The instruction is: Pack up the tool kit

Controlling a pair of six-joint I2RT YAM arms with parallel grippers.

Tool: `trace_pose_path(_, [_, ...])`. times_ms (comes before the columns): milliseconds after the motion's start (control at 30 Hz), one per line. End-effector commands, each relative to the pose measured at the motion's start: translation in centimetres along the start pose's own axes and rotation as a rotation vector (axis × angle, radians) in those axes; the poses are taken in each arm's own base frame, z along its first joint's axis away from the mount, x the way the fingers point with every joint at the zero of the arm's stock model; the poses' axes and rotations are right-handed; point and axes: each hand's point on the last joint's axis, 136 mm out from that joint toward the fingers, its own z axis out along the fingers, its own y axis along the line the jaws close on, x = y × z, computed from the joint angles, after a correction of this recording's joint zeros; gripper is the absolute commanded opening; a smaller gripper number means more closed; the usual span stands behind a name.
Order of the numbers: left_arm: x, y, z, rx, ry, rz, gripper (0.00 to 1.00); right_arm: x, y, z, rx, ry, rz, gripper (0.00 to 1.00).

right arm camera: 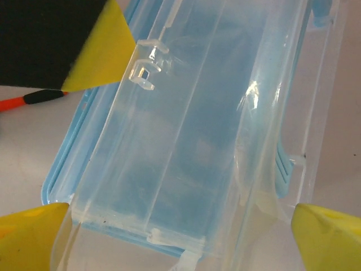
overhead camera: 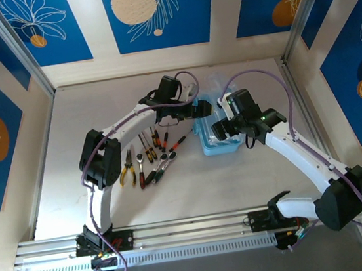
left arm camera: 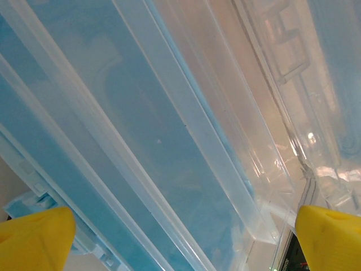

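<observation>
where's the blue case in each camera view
top: blue case right of centre
left wrist: close up, running diagonally from top left
right wrist: centre, blue rim at lower left
shared landmark: its clear lid

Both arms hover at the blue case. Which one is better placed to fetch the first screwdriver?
Left. The screwdrivers and pliers lie on its side of the case, and the left tool is open. The right arm would have to reach across the case.
</observation>
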Motion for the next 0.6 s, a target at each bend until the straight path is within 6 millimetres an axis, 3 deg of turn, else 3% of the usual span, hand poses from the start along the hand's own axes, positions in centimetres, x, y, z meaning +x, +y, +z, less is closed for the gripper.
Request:
trace_pose_path(0, [-0.5,-1.4,0.5,0.043,-0.002,0.03,1.0,-0.3,-0.7,-0.1,0.062,-0.024,-0.025,0.99])
trace_pose_path(300, [-0.5,-1.4,0.5,0.043,-0.003,0.029,1.0,-0.4,0.7,-0.3,0.043,-0.049,-0.068,0.99])
trace_pose_path(567, [-0.5,-1.5,0.6,0.049,-0.002,0.028,1.0,0.4,0.0,0.6,0.106,-0.012,-0.084,0.99])
